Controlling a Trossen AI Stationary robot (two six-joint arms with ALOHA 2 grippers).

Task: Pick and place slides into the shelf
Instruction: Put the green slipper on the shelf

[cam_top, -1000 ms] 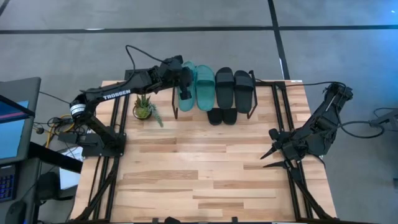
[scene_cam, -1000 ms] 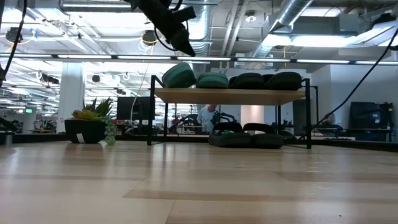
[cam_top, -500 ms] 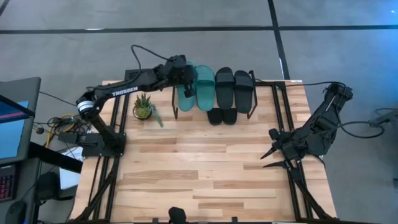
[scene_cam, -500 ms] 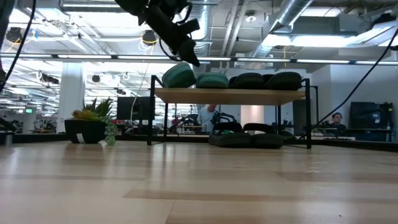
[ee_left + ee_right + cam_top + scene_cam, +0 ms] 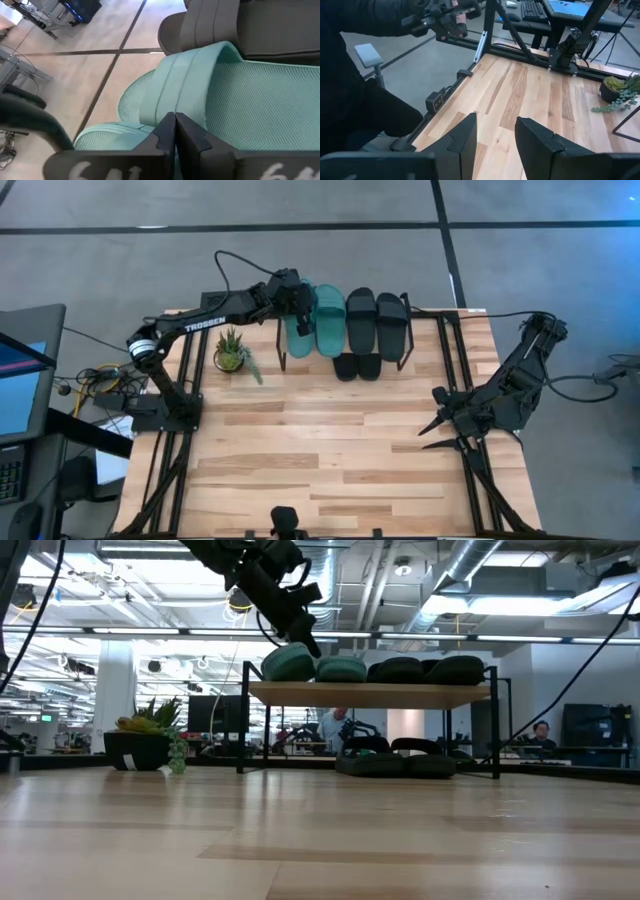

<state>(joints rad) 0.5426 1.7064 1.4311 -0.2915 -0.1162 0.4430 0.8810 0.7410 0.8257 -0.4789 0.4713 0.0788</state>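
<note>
Slides: teal pair (image 5: 316,320) and black pair (image 5: 377,322) on top of the shelf (image 5: 370,694) at the table's far edge; second black pair (image 5: 357,367) beneath. Left gripper (image 5: 297,296), arm lettered "TROSSEN", jaws shut, over the teal pair. Right gripper (image 5: 430,434) open, near the right edge. Light plank table (image 5: 320,450); potted plant (image 5: 232,352); grey floor.
</note>
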